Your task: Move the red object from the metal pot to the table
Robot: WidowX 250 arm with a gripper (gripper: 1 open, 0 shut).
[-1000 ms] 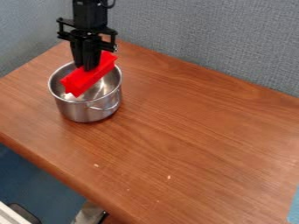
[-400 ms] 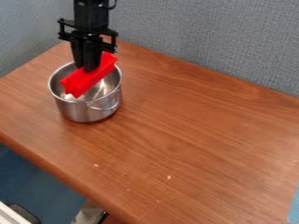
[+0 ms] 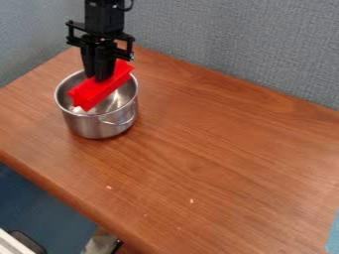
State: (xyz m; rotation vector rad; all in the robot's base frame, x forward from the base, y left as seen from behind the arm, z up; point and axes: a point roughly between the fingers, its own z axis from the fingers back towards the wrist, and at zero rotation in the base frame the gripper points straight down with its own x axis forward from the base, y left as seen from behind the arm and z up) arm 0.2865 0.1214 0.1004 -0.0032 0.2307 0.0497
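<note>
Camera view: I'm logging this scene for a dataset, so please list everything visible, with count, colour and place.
metal pot: one, shiny silver, on the table near its far left edge
red object: one, bright red, tilted, lower end inside the pot, upper end at the rim, gripped by the gripper
table: one, reddish-brown wood grain, fills most of the view
wall: one, grey-blue textured, behind the table
gripper: one, black, pointing down over the pot, shut on the red object
</note>
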